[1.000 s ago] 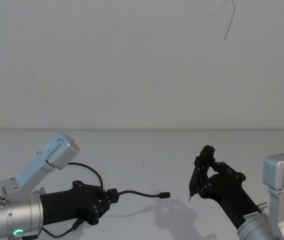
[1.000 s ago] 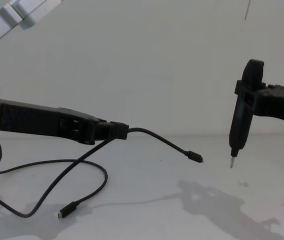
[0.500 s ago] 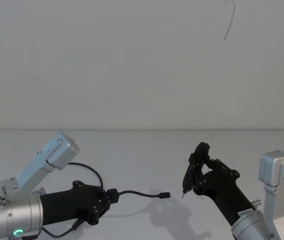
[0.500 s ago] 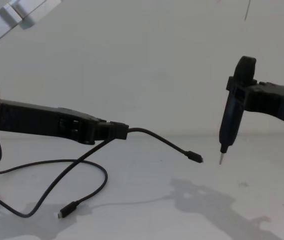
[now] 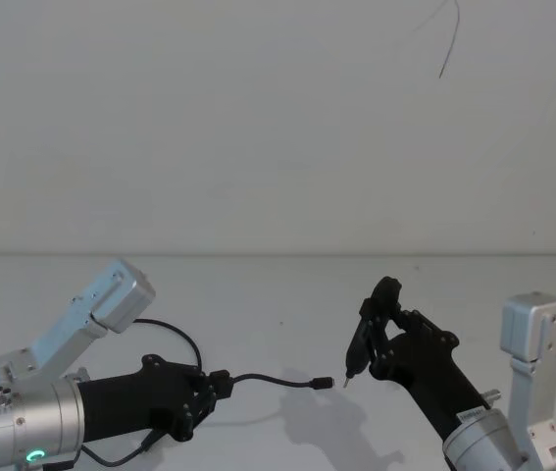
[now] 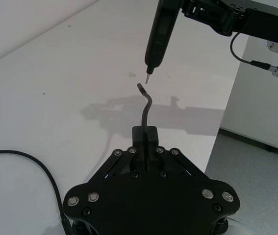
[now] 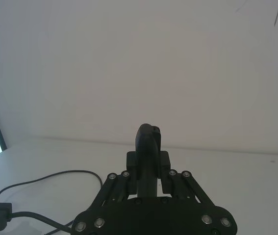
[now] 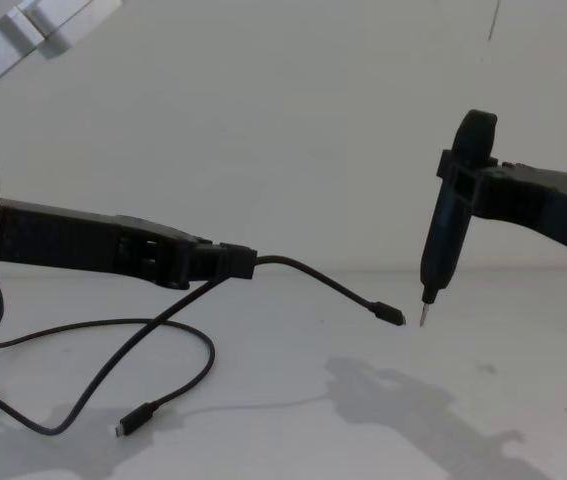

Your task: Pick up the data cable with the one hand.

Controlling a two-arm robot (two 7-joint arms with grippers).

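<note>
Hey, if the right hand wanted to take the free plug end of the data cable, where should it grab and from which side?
Probably just behind the plug, approaching from the robot's right: the data cable juts out from the left hand, tip hanging free. The right hand already holds a pen-like tool.

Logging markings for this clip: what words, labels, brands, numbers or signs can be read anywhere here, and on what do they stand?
None can be read.
A small white label on the right arm's wrist, behind the right gripper: print too small to read.
The left gripper, the data cable it holds, and the table: no text visible.
</note>
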